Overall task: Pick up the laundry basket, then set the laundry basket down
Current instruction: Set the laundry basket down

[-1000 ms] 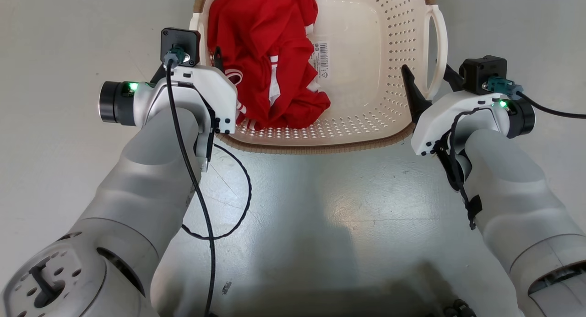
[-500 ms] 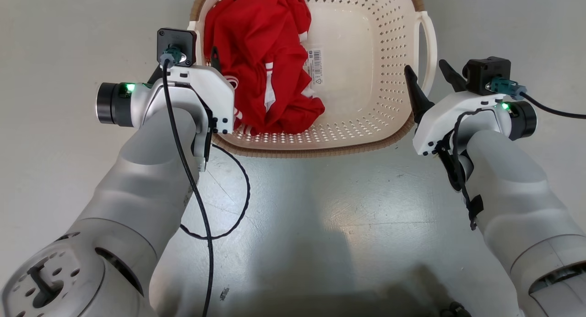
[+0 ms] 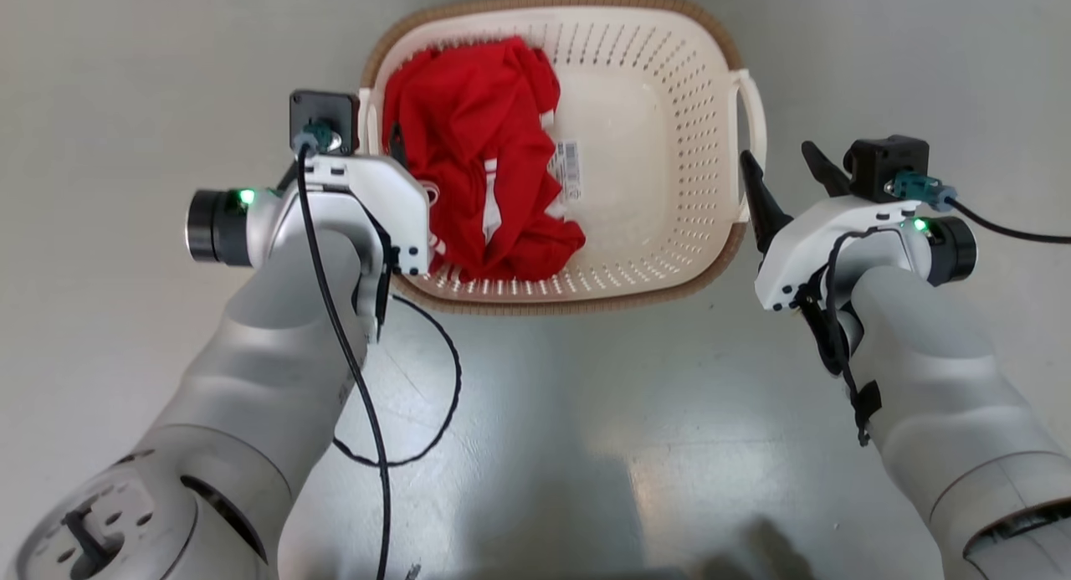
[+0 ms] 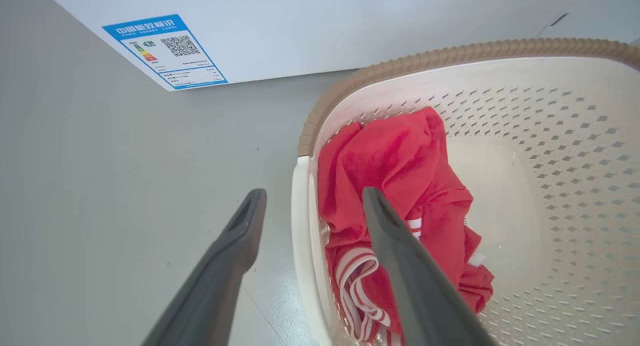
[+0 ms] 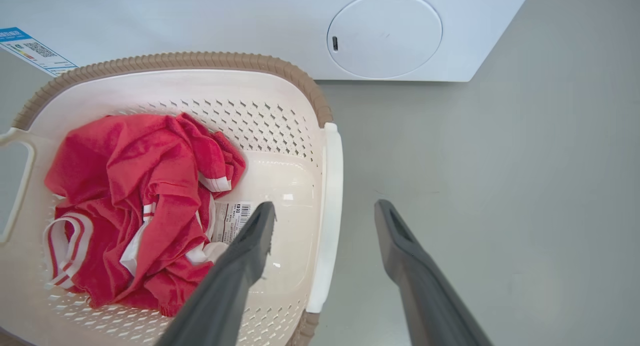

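The laundry basket (image 3: pixel 661 254) is cream-white and perforated with a brown rim, and it sits on the grey floor in the upper middle of the head view. A red garment (image 3: pixel 477 170) with white stripes lies in its left half. My left gripper (image 3: pixel 372 141) is open. In the left wrist view (image 4: pixel 314 196) its two fingers straddle the basket's left loop handle (image 4: pixel 300 246), one over the floor and one over the garment. My right gripper (image 3: pixel 786 182) is open too. Its fingers (image 5: pixel 325 207) stand on either side of the right handle (image 5: pixel 332 186), clear of it.
A white appliance (image 5: pixel 250 16) with a round cover (image 5: pixel 385 34) stands just beyond the basket, and it carries a blue energy label (image 4: pixel 165 49). A black cable (image 3: pixel 435 396) hangs in a loop from my left arm over the floor.
The basket now looks smaller and lower in the head view, and its far rim has come into sight. Both grippers stay open and have risen a little.
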Controlling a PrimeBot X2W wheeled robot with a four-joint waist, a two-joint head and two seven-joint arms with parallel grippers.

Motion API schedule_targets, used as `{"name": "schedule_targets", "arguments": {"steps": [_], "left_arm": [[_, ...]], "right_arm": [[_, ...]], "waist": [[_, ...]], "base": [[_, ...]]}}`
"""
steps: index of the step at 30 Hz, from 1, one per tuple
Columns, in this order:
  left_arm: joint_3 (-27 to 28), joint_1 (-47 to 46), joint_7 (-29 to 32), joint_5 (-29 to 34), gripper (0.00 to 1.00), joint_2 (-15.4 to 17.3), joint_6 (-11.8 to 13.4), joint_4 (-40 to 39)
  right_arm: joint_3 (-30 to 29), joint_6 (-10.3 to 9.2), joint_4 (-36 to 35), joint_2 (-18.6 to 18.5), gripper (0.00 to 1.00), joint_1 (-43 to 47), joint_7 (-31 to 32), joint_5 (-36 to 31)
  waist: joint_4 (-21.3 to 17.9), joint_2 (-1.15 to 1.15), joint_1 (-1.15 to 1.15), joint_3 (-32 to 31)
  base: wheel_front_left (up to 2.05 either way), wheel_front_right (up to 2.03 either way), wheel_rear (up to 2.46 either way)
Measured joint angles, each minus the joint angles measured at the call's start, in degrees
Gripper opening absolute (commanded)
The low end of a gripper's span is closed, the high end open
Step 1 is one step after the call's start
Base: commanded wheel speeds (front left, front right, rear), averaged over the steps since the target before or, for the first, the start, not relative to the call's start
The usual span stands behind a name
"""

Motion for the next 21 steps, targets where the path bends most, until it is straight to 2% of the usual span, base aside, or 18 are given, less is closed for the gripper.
{"name": "schedule_targets", "arguments": {"steps": [10, 21], "left_arm": [[5.0, 6.0, 0.0, 1.6, 1.00, 0.6, 0.0, -5.3], [15.9, 16.6, 0.0, 8.4, 1.00, 2.9, 0.0, -13.7]], "right_arm": [[-4.1, 0.00, -3.5, 0.1, 1.00, 5.2, 0.0, -3.9], [-8.8, 0.00, -11.1, 0.3, 1.00, 14.2, 0.1, -9.3]], "waist": [[-0.1, 0.00, 0.00, -7.4], [-0.2, 0.00, 0.00, -18.2]], "base": [[0.00, 0.00, 0.00], [0.00, 0.00, 0.00]]}}
